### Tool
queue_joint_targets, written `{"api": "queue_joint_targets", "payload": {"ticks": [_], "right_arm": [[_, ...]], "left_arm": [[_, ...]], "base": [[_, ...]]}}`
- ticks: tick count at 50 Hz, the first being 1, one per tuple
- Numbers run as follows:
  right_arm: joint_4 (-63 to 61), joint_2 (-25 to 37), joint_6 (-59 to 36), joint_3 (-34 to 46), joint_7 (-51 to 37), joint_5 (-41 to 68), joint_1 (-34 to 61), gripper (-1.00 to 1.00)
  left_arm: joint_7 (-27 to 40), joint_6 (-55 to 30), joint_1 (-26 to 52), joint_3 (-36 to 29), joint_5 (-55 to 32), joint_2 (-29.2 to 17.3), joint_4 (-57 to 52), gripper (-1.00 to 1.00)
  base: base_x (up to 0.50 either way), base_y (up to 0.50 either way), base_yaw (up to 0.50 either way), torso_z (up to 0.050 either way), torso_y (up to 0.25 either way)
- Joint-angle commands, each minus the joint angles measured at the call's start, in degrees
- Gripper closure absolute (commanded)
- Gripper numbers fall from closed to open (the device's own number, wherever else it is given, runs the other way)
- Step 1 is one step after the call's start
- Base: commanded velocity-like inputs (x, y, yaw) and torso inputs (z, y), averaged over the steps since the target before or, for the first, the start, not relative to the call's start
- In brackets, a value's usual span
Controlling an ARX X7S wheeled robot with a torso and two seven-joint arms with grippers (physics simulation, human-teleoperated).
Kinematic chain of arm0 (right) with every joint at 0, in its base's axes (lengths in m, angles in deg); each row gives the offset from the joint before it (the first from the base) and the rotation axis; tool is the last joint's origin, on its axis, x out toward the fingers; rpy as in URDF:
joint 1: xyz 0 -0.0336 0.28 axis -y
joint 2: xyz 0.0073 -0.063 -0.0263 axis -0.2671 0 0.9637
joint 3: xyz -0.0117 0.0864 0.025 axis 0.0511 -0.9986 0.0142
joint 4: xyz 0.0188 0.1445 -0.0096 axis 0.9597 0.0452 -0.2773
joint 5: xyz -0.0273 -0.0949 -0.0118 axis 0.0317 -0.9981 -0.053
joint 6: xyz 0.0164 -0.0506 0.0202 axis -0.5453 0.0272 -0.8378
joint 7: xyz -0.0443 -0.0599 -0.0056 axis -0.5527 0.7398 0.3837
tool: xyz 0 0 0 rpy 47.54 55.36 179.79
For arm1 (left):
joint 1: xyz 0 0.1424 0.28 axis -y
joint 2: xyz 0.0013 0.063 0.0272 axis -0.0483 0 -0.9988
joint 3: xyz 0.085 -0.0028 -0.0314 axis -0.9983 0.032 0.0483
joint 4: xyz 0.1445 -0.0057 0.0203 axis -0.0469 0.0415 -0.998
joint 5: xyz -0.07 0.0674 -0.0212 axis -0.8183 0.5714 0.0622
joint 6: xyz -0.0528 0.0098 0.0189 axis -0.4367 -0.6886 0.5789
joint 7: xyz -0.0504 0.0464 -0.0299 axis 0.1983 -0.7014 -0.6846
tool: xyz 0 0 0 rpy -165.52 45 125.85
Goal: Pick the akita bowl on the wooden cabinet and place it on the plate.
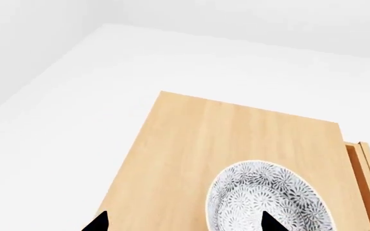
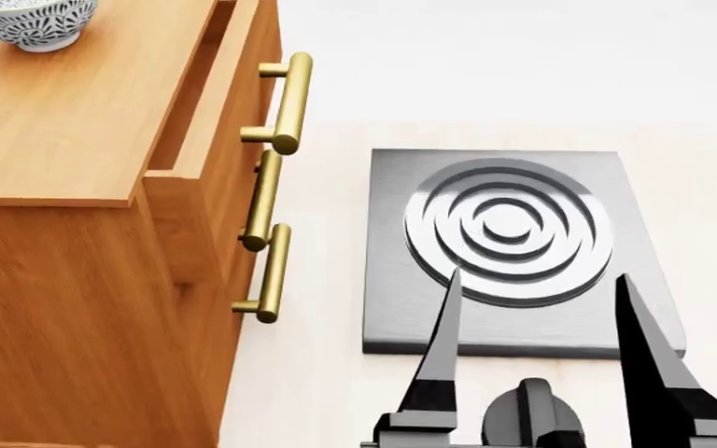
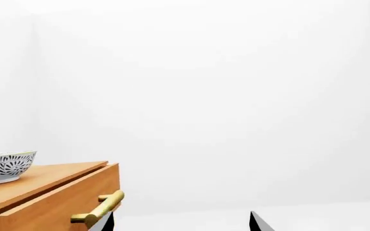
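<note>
Fingers of the left gripper (image 1: 183, 224) stand apart, only two dark tips showing in its wrist view, with nothing between them. The bowl (image 1: 270, 197) sits upright on the cabinet (image 1: 191, 144) top, directly below and ahead of those tips, one tip already over its rim. The right gripper (image 2: 537, 327) is also spread and empty; from its fingers the bowl (image 2: 33, 21) lies far off to the left and higher, well apart. So the left arm is nearer, and I judge the grasp is its job. No plate shows in any view.
</note>
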Motion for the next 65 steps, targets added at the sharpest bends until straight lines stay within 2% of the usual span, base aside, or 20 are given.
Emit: {"api": "queue_joint_targets", "payload": {"ticks": [1,5,14,26,37,47,49,50,54,56,57,58,59,60,65], "right_arm": [[0.16,0.11,-0.02,0.2,-0.12,0.0,0.12,-1.0],[0.29,0.14,0.1,0.27,-0.11,-0.03,0.1,-1.0],[0.24,0.3,0.32,0.27,-0.15,0.0,-0.03,-1.0],[0.34,0.47,0.51,0.27,-0.23,0.19,-0.06,-1.0],[0.5,0.54,0.5,0.54,-0.33,0.11,0.05,-1.0],[0.67,0.62,0.53,0.61,-0.45,0.15,0.15,-1.0],[0.6,0.68,0.51,0.54,-0.53,0.17,0.16,-1.0],[0.65,0.69,0.58,0.5,-0.54,0.17,0.13,-1.0],[1.06,0.6,0.67,0.7,-0.5,0.02,0.24,-1.0],[1.16,0.59,0.7,0.73,-0.5,0.05,0.27,-1.0],[1.25,0.58,0.77,0.72,-0.48,0.08,0.24,-1.0],[1.3,0.56,0.79,0.75,-0.5,0.06,0.26,-1.0],[1.3,0.57,0.79,0.78,-0.5,0.06,0.27,-1.0],[1.34,0.56,0.81,0.81,-0.49,0.05,0.26,-1.0],[1.14,0.69,0.81,0.73,-0.62,0.15,0.23,-1.0]], "left_arm": [[-2.66,0.44,-0.68,-2.85,0.62,0.55,0.04,-1.0],[-3.22,0.52,-0.85,-3.69,0.49,0.92,0.04,-1.0],[-9.18,0.88,-1.26,-9.24,0.87,2.48,0.04,-1.0],[-8.15,0.54,-1.47,-7.8,-0.71,2.26,0.04,-1.0],[-7.67,0.77,-1.91,-7.14,-0.49,2.01,0.04,-1.0],[-5.62,-1.62,-3.16,-3.73,-1.18,0.85,0.04,-1.0],[-5.78,-3.41,-3.95,-0.5,-2.47,0.17,0.04,-1.0],[-3.83,-4.39,-4.6,3.04,-3.56,-0.53,0.04,-1.0],[-4.03,-3.81,-5.38,6.21,-2.71,-0.87,0.04,-1.0],[-9.21,-3.23,-5.28,-0.33,0.64,0.38,0.04,-1.0],[-9.35,-2.19,-5.46,-5.18,3.34,1.27,0.04,-1.0],[-11.13,-1.86,-5.18,-3.0,0.98,0.84,0.04,-1.0],[-10.38,-1.2,-5.1,-3.81,1.42,1.02,0.04,-1.0],[-9.63,-1.06,-5.33,-8.62,4.29,1.93,0.04,1.0],[-8.77,-0.14,-4.97,-9.82,2.34,1.85,0.04,1.0]], "base": [[0.0,0.0,0.0,0.0,-0.039],[0.0,0.0,0.0,0.0,0.0],[0.0,0.0,0.0,0.0,0.0],[0.0,0.0,0.0,0.0,-0.017],[0.0,0.0,0.0,0.0,-0.249],[0.0,0.0,0.0,0.0,-0.066],[0.0,0.0,0.0,0.0,0.0],[0.0,0.0,0.0,0.0,0.0],[0.0,0.0,0.0,0.0,0.0],[0.0,0.0,0.0,0.0,0.0],[0.0,0.0,0.0,0.0,0.0],[0.0,0.0,0.0,0.0,0.0],[0.0,0.0,0.0,0.0,0.0],[0.0,0.0,0.0,0.0,0.0],[0.0,0.0,0.0,0.0,-0.003]]}}
